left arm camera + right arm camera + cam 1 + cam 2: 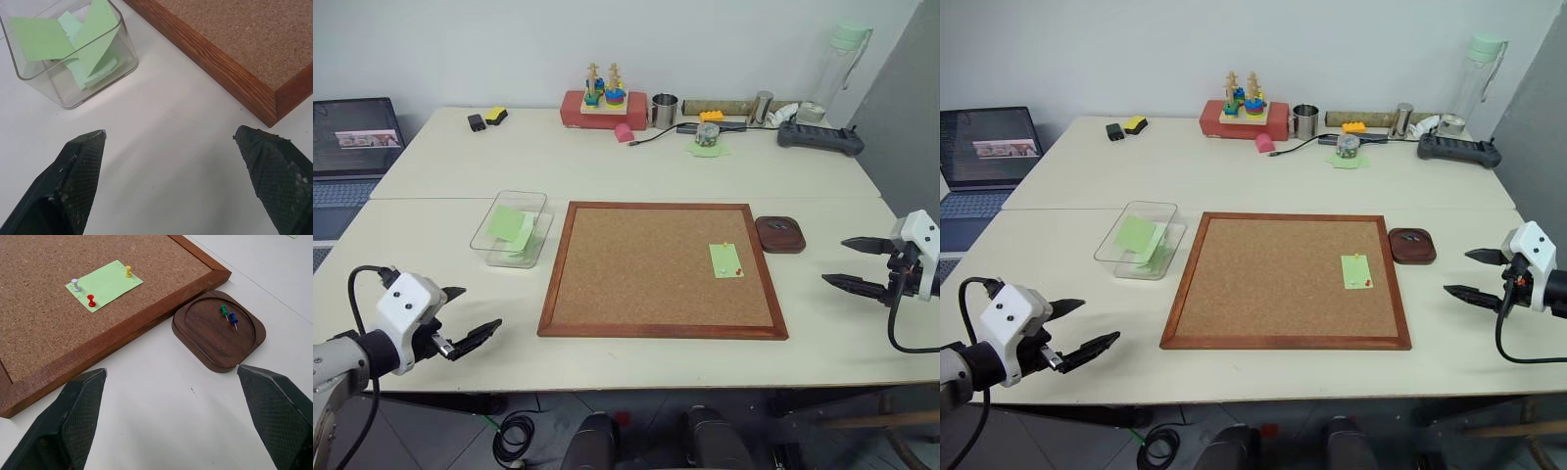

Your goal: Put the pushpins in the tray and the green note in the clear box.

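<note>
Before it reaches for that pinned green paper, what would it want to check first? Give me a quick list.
1. Green note in view on the cork board: ok.
2. Pins to pull: yellow, red and white ones hold the note down: not ok yet.
3. Right gripper open, nothing held: ok.
4. Left gripper open, nothing held: ok.
5. Tray has free room beside the green and blue pins: ok.
6. Clear box open-topped, holding other green notes: ok.
</note>
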